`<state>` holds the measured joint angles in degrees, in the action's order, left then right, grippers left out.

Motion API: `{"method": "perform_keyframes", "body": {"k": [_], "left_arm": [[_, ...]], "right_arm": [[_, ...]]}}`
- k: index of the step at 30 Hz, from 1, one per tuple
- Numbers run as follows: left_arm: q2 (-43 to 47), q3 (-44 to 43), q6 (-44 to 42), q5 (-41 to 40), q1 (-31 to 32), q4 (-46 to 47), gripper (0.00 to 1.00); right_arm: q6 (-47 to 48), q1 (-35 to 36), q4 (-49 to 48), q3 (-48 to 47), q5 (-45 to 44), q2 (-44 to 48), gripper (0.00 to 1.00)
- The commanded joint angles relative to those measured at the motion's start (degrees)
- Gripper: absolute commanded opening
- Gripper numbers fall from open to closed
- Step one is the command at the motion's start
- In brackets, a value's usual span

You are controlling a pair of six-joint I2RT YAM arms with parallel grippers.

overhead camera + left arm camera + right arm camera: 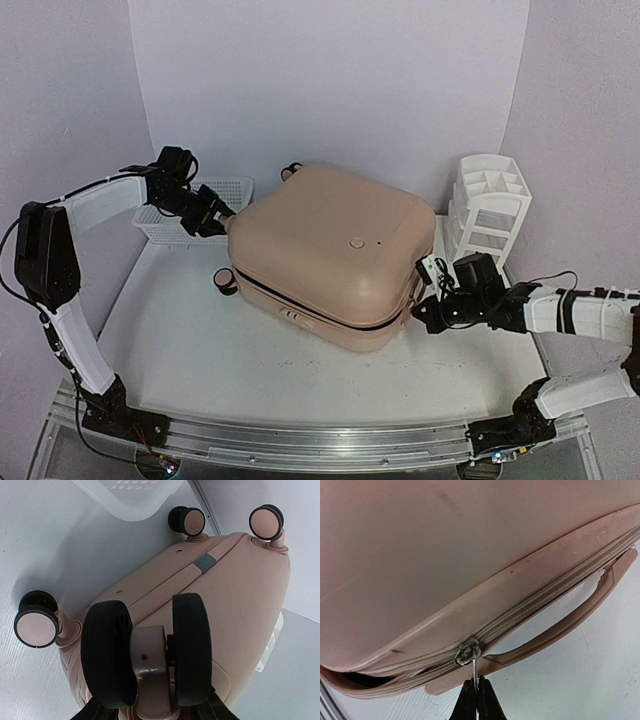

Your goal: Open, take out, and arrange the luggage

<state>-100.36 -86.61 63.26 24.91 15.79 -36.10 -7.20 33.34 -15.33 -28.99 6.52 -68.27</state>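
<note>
Your luggage (335, 255) — peach-pink hard shell, smooth, rounded corners. Your right gripper (476, 696) pinches its metal zipper pull (468, 656); your left gripper (214, 214) straddles a black caster (145, 655) — grip cannot be told.

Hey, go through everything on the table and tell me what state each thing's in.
luggage: lying flat, lid down.
zipper: partly undone, gap beside the slider.
right gripper: shut on the zipper pull.
left gripper: straddling a caster wheel, grip unclear.
basket: upright.
drawer organizer: upright.
</note>
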Motion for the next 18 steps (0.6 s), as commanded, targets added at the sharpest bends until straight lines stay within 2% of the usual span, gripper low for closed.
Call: {"method": "perform_keyframes", "body": {"k": [1,7,10,13,18], "left_arm": [[-0.6,-2.5,-13.2,-4.5,-2.6,0.3,0.0],[-0.5,-3.0,-15.4,-3.7,-3.0,-1.4,0.0],[-0.5,-3.9,-17.1,-2.7,-3.2,-2.5,0.0],[-0.5,-4.7,-18.7,-1.6,-3.5,-4.5,0.0],[0.1,-6.5,-22.9,-1.4,-3.8,-8.9,0.0]], "right_arm": [[0.6,-8.9,1.9,-4.6,0.0,-7.7,0.0],[-1.2,-17.8,1.1,-12.3,2.4,-17.1,0.0],[-2.6,-19.2,1.3,-15.9,1.4,-20.4,0.0],[-2.7,-19.2,1.4,-16.5,1.4,-19.9,0.0],[-0.3,-20.9,1.9,-16.7,-4.1,-17.6,0.0]]}}
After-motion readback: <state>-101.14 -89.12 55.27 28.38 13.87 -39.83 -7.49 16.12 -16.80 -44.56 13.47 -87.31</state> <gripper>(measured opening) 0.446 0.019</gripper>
